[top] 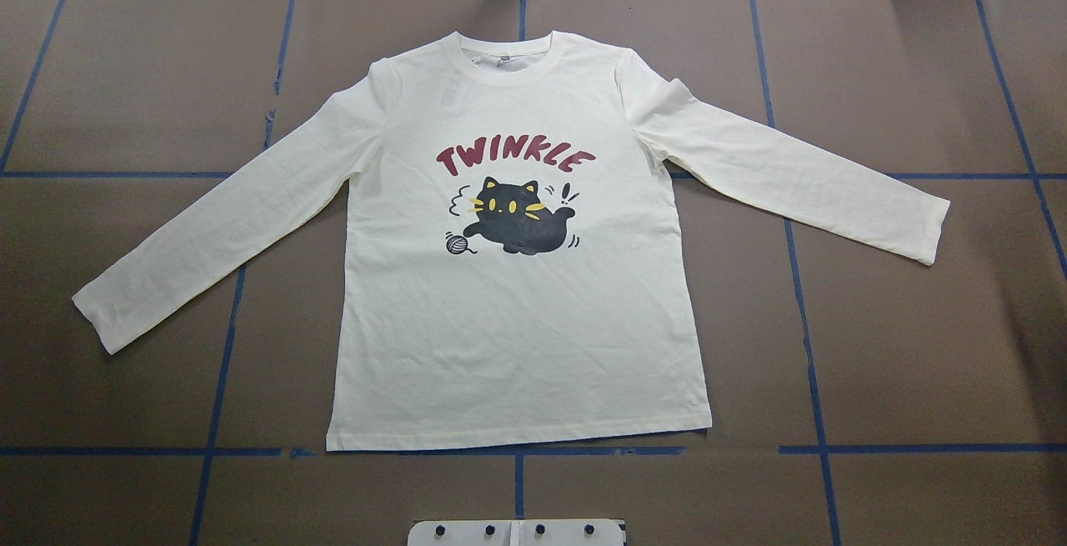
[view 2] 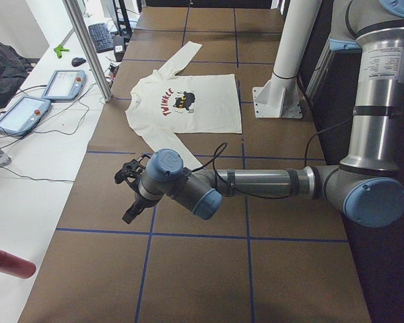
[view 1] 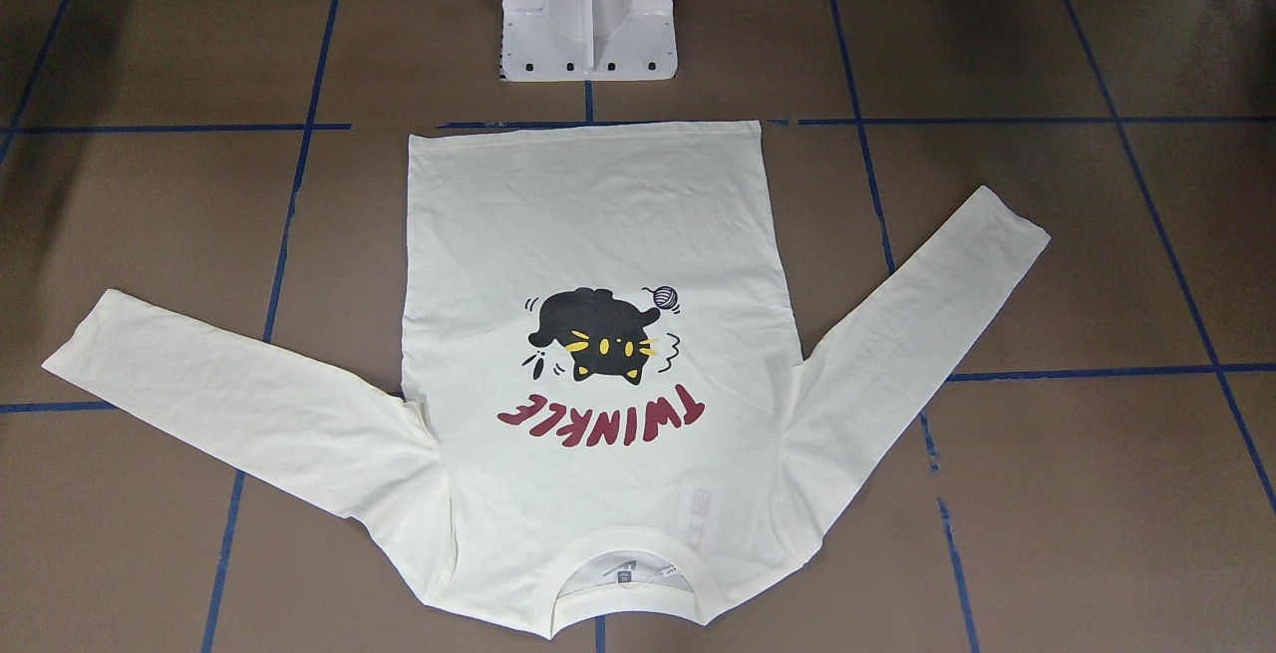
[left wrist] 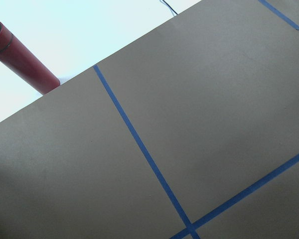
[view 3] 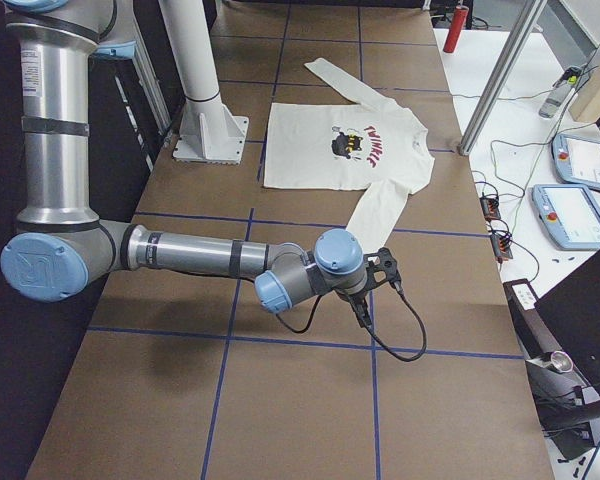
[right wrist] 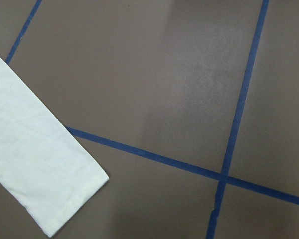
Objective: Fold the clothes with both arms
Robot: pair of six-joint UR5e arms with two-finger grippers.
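The clothes, one cream-white long-sleeved shirt [top: 517,321], lie flat and print-up on the brown table, sleeves spread to both sides. A black cat and a dark red "TWINKLE" show on the chest [view 1: 598,234]. My left gripper [view 2: 124,176] hangs over the table past the end of the near sleeve, apart from the shirt [view 2: 209,101]. My right gripper [view 3: 385,266] hovers just past the other sleeve's cuff [right wrist: 35,169]. Both grippers appear only in the side views, and both are open. Neither arm shows in the overhead or front-facing view.
The white pedestal base [view 1: 588,25] stands just behind the shirt's hem. A red cylinder [left wrist: 25,59] stands on the white bench beyond the table's far edge. Teach pendants [view 2: 23,114] and cables sit there too. An aluminium post [view 3: 500,70] rises at that edge.
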